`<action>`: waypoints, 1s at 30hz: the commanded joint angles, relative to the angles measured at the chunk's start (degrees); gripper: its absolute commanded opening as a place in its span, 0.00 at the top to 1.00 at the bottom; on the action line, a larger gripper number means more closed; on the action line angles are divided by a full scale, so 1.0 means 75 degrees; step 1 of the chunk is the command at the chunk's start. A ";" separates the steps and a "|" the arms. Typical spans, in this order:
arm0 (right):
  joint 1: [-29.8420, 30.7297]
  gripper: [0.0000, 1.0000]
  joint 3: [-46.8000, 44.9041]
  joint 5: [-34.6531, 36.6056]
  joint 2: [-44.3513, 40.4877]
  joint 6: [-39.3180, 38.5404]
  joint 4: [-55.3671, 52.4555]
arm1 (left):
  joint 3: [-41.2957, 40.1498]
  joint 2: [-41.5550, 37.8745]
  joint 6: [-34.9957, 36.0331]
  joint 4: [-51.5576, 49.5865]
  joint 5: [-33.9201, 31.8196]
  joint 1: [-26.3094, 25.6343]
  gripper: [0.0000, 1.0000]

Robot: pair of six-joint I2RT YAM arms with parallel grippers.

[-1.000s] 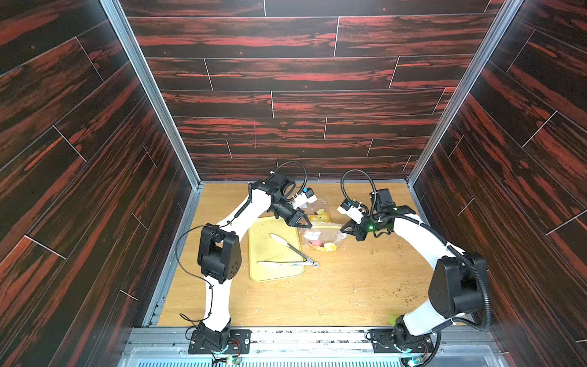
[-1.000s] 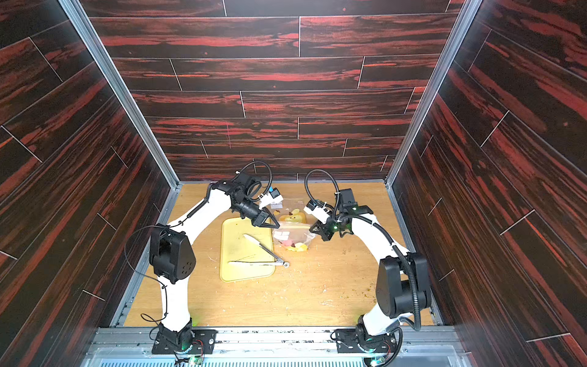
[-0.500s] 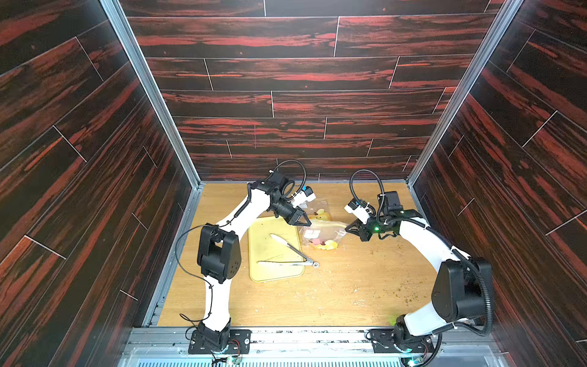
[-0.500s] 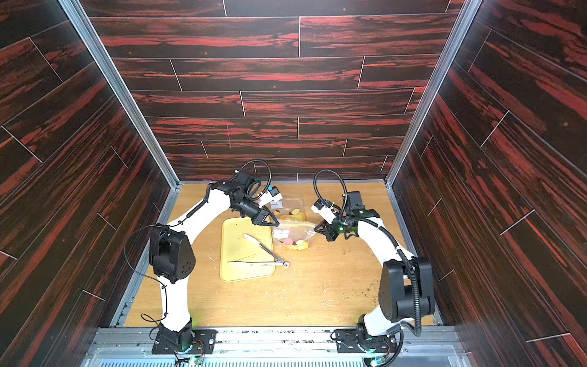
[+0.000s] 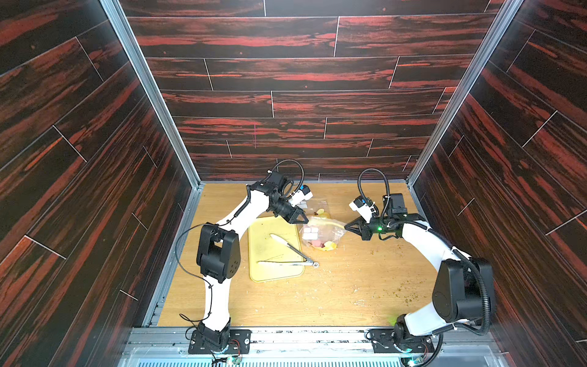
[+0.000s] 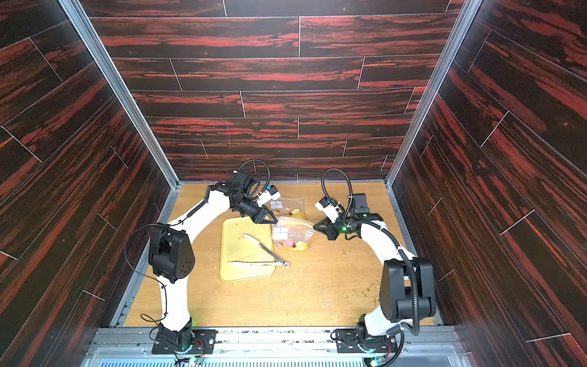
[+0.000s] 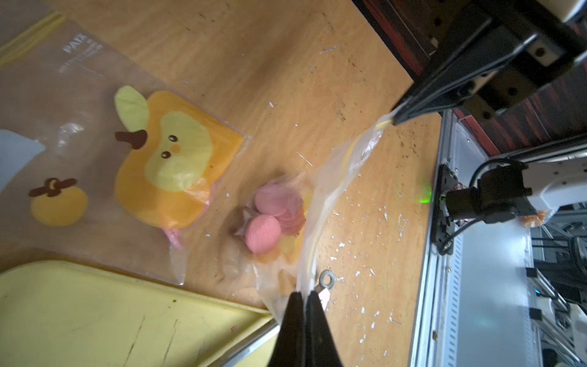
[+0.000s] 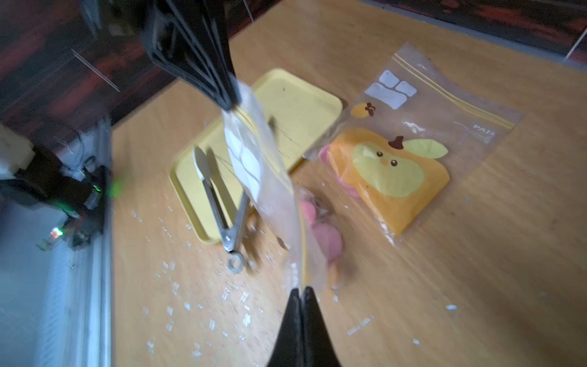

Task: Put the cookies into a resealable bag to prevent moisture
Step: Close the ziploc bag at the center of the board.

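**Top views.** Both show the wooden table (image 5: 317, 295) filling the lower middle of the frame. The left gripper (image 5: 304, 220) and right gripper (image 5: 347, 226) face each other at frame centre. Each is pinched tight on one end of the held bag (image 5: 322, 230), whose top edge is stretched between them. The cookies (image 5: 317, 244) are pink and sit low in that bag, just right of the yellow tray (image 5: 276, 274). The tongs (image 5: 293, 252) lie splayed on the tray, with their ring end past its right rim. A flat bag (image 5: 320, 208) lies on the table just above the held one. In a top view the layout is the same: left gripper (image 6: 275, 220), right gripper (image 6: 315, 227), cookies (image 6: 288, 243).

**Left wrist.** The left gripper (image 7: 304, 295) has its fingers together, clamped on the held bag (image 7: 330, 178). The plastic runs across to the right gripper (image 7: 394, 119), which is closed on the yellow zip strip. The cookies (image 7: 273, 216) are stacked inside, between the two grippers. The flat bag (image 7: 171, 159) has an orange fruit print and lies beside them. The tray (image 7: 95, 311) corner is near the fingertips.

**Right wrist.** This view is blurred. The right gripper (image 8: 301, 290) is closed on the bag edge, and the held bag (image 8: 263, 168) rises to the left gripper (image 8: 230, 105). The cookies (image 8: 324, 235) show pink through the plastic. The tongs (image 8: 222, 206) lie on the tray (image 8: 298, 105). The flat bag (image 8: 413, 149) lies beside the tray.
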 commanded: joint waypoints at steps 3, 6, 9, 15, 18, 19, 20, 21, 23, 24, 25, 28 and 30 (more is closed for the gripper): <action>-0.0138 1.00 0.0017 -0.0651 0.0300 0.0326 0.0272 | -0.0172 -0.0242 -0.0252 0.0322 -0.0722 0.0094 1.00; -0.0134 1.00 0.0271 -0.0685 0.0545 0.0365 -0.0049 | -0.0017 -0.0156 -0.0190 0.0172 -0.1218 0.0094 0.87; -0.0143 1.00 0.0532 -0.0585 0.0885 0.0409 -0.0385 | -0.0286 -0.0443 -0.0155 0.0678 -0.1359 0.0083 0.69; -0.0131 1.00 0.0832 -0.0589 0.1229 0.0634 -0.0463 | -0.1221 -0.1175 0.0117 0.2151 -0.1407 -0.0139 0.41; -0.0134 1.00 0.1032 -0.0736 0.1375 0.0645 -0.0618 | -0.1117 -0.1249 0.0538 0.2416 -0.1794 -0.0477 0.35; -0.0128 1.00 0.1056 -0.0773 0.1391 0.0622 -0.0644 | -0.1051 -0.1212 0.0622 0.2475 -0.1955 -0.0584 0.32; -0.0129 1.00 0.1061 -0.0786 0.1404 0.0593 -0.0689 | -0.0948 -0.1153 0.0664 0.2512 -0.2013 -0.0648 0.30; -0.0134 1.00 0.1062 -0.0780 0.1407 0.0584 -0.0715 | -0.0760 -0.1043 0.0670 0.2482 -0.2048 -0.0717 0.30; -0.0126 1.00 0.1062 -0.0802 0.1399 0.0545 -0.0783 | -0.0250 -0.0731 0.0809 0.2168 -0.2058 -0.0875 0.30; -0.0134 1.00 0.1062 -0.0814 0.1396 0.0533 -0.0807 | 0.0020 -0.0551 0.0925 0.1770 -0.2108 -0.0978 0.29; -0.0124 1.00 0.1062 -0.0831 0.1395 0.0530 -0.0789 | 0.0268 -0.0375 0.1070 0.1538 -0.2181 -0.1088 0.29; -0.0121 1.00 0.1086 -0.0939 0.1418 0.0534 -0.0807 | 0.0779 0.0018 0.1237 0.1211 -0.2296 -0.1339 0.30; -0.0104 1.00 0.1089 -0.0952 0.1427 0.0512 -0.0795 | 0.0998 0.0196 0.1202 0.1147 -0.2107 -0.1397 0.31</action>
